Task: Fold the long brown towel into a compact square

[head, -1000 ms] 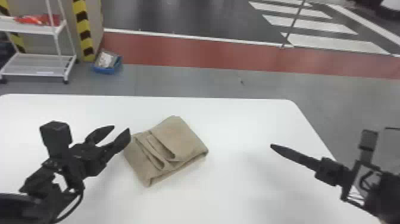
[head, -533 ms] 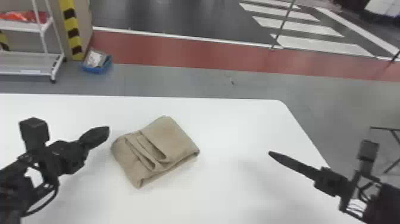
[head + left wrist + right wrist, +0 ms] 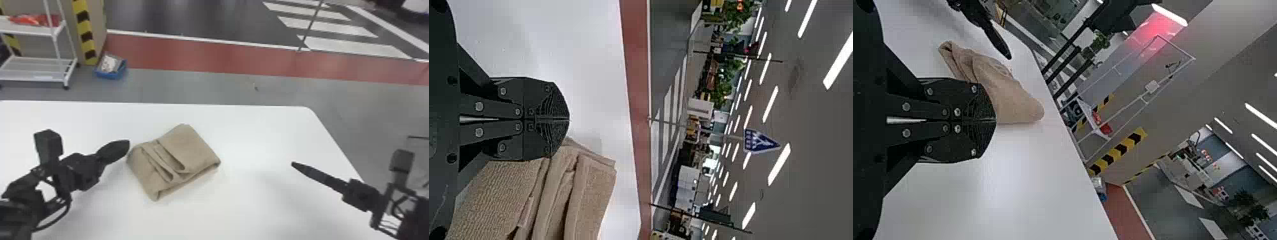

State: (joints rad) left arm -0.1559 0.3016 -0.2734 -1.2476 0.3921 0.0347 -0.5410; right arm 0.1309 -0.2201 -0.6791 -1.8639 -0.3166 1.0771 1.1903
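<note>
It looks like an industrial hall or lab. Hazard striping [image 3: 84, 28], a wheeled rack [image 3: 38, 31] and a red floor lane [image 3: 204, 57] show it.

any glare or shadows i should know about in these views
head view: soft grey shadows on the smooth white table near both arms; left wrist view: bright white ceiling strip lights; right wrist view: red glow by one lit strip, pale sheen on the table
</note>
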